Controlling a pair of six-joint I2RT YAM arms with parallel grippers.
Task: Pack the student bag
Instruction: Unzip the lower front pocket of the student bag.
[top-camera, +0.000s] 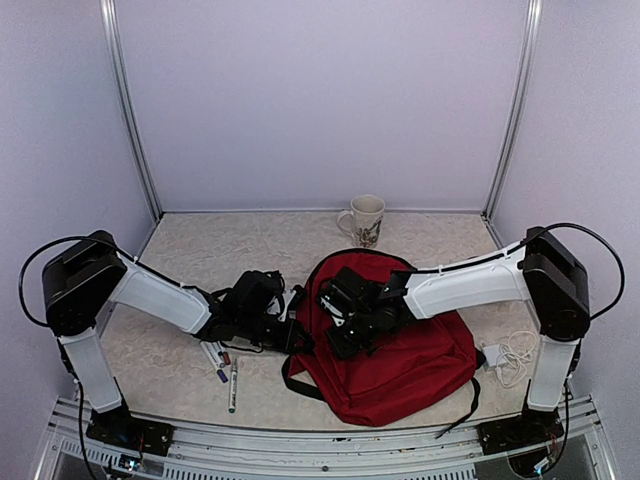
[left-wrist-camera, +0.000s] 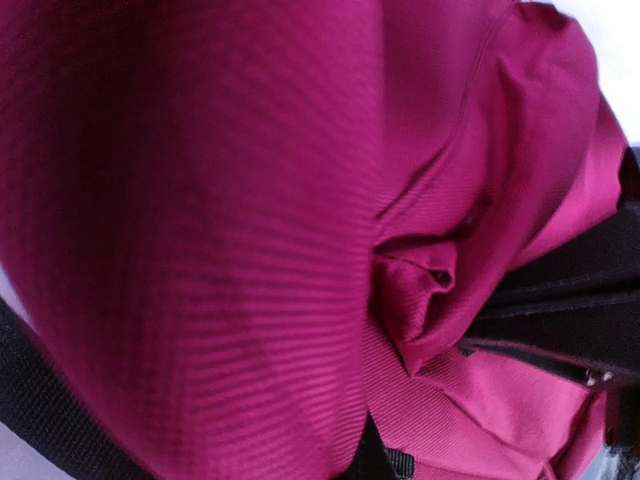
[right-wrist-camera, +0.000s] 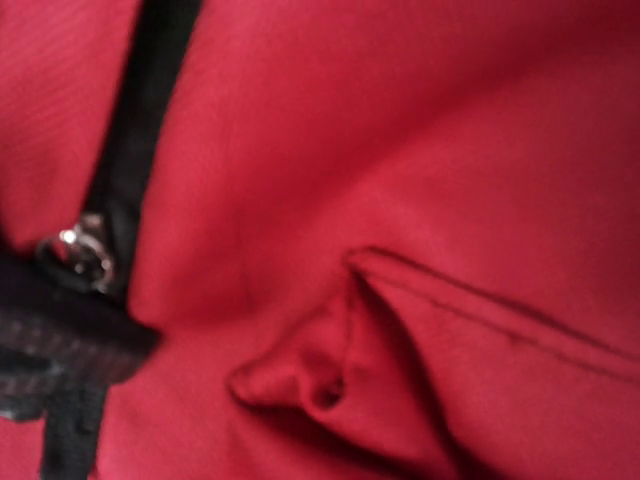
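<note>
Found on the table (top-camera: 200, 255), between both arms: the student bag (top-camera: 400, 370), lying flat. At the left gripper (top-camera: 292, 335), nipped almost closed on a puckered fold at the bag's left edge, with the fingers buried in cloth. At the right gripper (top-camera: 345, 335), clamped fully together on the pull of a black zipper atop the bag.

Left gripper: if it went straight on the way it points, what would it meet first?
The student bag. The left gripper points at its left edge, and its wrist view is filled with bunched red fabric, apparently in contact.
</note>
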